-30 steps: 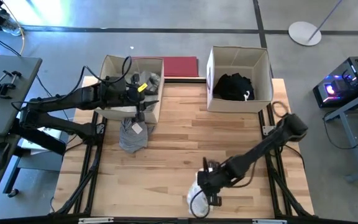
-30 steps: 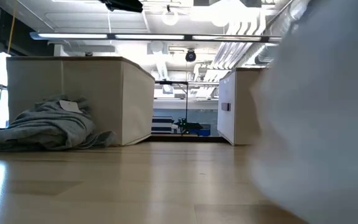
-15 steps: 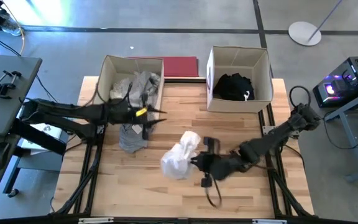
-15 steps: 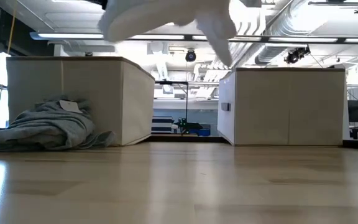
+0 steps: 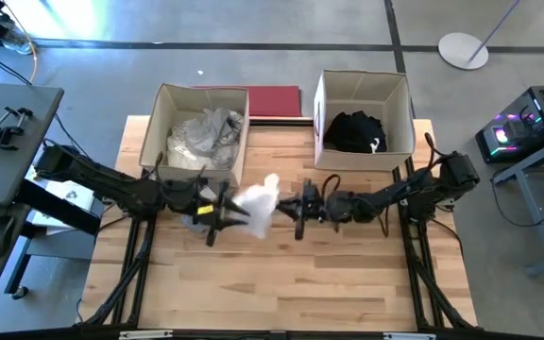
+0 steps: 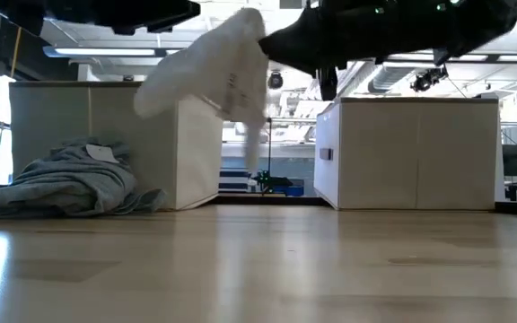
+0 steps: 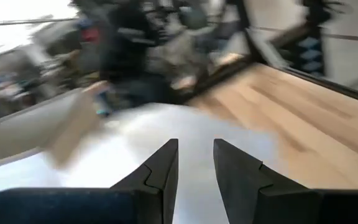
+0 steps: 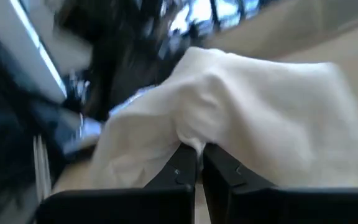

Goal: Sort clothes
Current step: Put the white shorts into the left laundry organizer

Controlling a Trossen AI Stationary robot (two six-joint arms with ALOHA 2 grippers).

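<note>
My right gripper (image 5: pixel 286 204) is shut on a white garment (image 5: pixel 258 200) held in the air over the middle of the table. The garment also shows in the low view (image 6: pixel 223 72) and the right wrist view (image 8: pixel 253 118). My left gripper (image 5: pixel 228 212) is open, level, right at the garment's left side, with white cloth before its fingers (image 7: pixel 196 152). A grey garment (image 5: pixel 195 223) lies crumpled on the table beside the left beige box (image 5: pixel 163 113), partly under my left arm. Light grey and white clothes (image 5: pixel 204 132) lie in that box. Black clothes (image 5: pixel 355 130) lie in the right box (image 5: pixel 399 94). My right gripper pinches a bunched fold of the white garment (image 8: pixel 194 144) between its two fingers, coming level from the table's right side. The garment is lifted clear and hangs from the fingers toward the left (image 6: pixel 240 135). My left gripper: whether its open fingers touch the white cloth, I cannot tell.
A flat dark red mat (image 5: pixel 274 99) lies beyond the table's far edge between the boxes. The near half of the wooden table (image 5: pixel 281 283) is bare. Black frame rails run along both table sides.
My right gripper has carried the white garment up from the table's near edge, toward the far side and left, to mid-table. My left gripper has come away from the left box toward the near side and right, up to the white garment.
</note>
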